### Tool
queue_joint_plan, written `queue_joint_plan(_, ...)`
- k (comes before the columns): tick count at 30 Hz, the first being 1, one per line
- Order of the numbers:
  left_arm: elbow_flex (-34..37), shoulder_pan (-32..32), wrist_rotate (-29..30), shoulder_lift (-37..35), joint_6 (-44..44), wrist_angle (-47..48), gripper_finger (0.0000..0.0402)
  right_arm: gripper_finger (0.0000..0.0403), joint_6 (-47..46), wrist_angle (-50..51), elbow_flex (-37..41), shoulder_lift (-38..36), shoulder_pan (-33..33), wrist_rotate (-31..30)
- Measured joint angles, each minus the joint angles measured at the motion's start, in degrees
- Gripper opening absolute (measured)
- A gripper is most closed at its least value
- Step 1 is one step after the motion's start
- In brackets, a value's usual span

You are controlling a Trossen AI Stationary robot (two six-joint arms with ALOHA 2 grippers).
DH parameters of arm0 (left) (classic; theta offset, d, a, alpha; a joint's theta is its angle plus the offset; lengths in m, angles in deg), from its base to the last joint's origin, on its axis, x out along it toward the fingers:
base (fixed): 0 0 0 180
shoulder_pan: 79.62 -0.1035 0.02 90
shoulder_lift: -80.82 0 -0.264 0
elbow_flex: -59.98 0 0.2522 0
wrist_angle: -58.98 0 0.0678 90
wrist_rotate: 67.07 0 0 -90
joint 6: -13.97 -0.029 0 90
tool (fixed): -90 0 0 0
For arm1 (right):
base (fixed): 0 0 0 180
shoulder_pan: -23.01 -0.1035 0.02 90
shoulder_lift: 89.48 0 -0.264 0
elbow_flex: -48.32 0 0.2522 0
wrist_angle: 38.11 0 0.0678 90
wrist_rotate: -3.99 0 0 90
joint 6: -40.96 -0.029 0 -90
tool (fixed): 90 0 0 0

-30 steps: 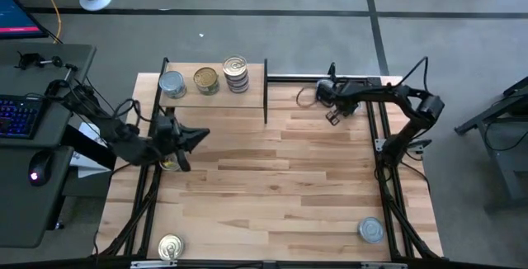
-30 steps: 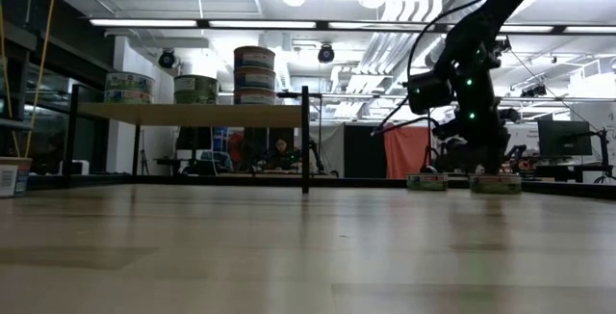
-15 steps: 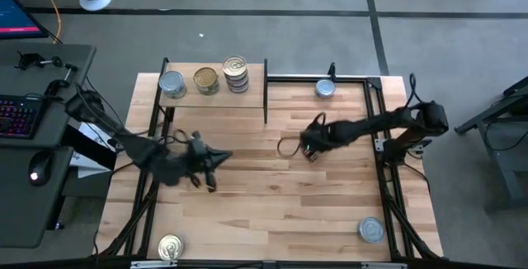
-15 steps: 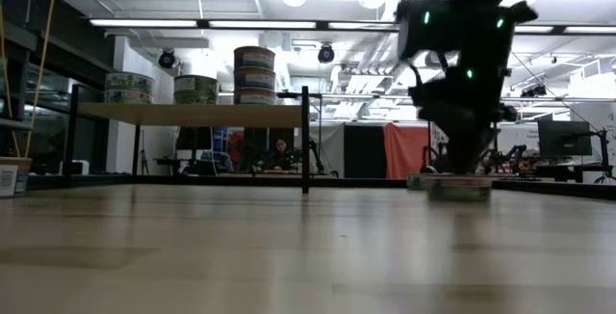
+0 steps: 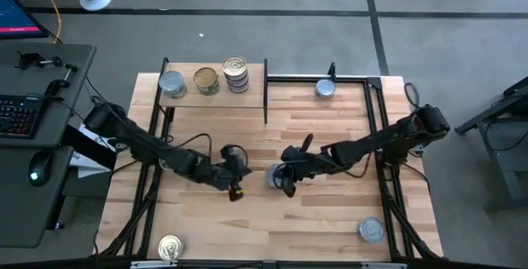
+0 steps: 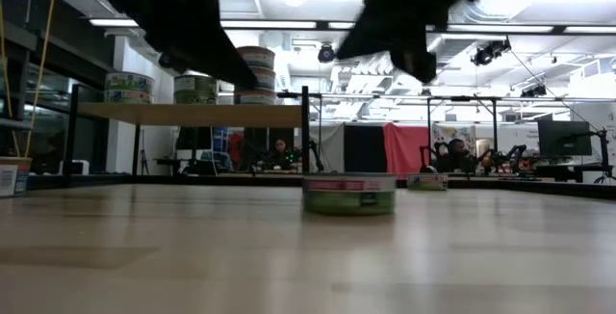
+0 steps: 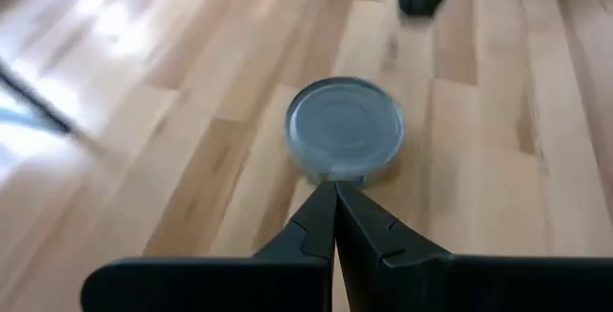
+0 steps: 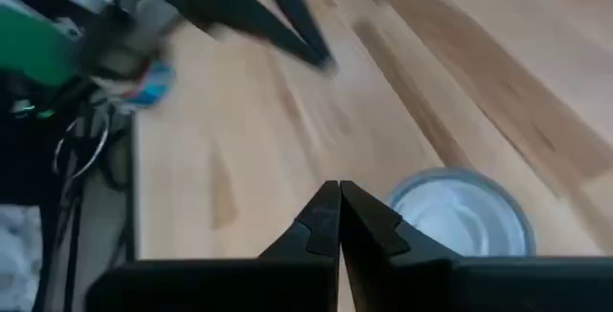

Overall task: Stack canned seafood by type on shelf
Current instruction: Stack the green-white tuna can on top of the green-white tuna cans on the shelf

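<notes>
I note both arms have swung in from the table's edges to its middle since a second ago. A silver-topped tin (image 5: 273,176) now sits at mid-table, between the left gripper (image 5: 238,178) and the right gripper (image 5: 286,182), just beside each tip. Both pincers are pressed together, holding nothing. Other tins (image 5: 205,81) stand on the shelf (image 5: 256,83) at far left.

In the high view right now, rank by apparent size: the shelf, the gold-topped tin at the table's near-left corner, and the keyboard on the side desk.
1. The shelf, clearly largest.
2. The keyboard, though the picture's edge cuts it off, so its full size is unsure.
3. The gold-topped tin, smallest.
</notes>
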Motion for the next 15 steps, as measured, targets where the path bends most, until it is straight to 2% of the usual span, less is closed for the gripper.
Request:
queue_joint_plan(6,0.0,-2.5,-6.0,6.3,-16.7,-12.4,0.0,0.0,5.5,18.7,-5.5,-1.6,-0.4,0.1)
queue_joint_plan(9,0.0,-4.0,-8.4,10.3,-22.7,-17.8,0.0,0.0,7.1,22.1,-4.5,-1.4,-0.5,2.9)
queue_joint_plan(15,0.0,-6.2,-12.3,13.5,-18.0,-19.4,0.0,0.0,7.7,21.6,0.4,-1.0,-0.5,8.4)
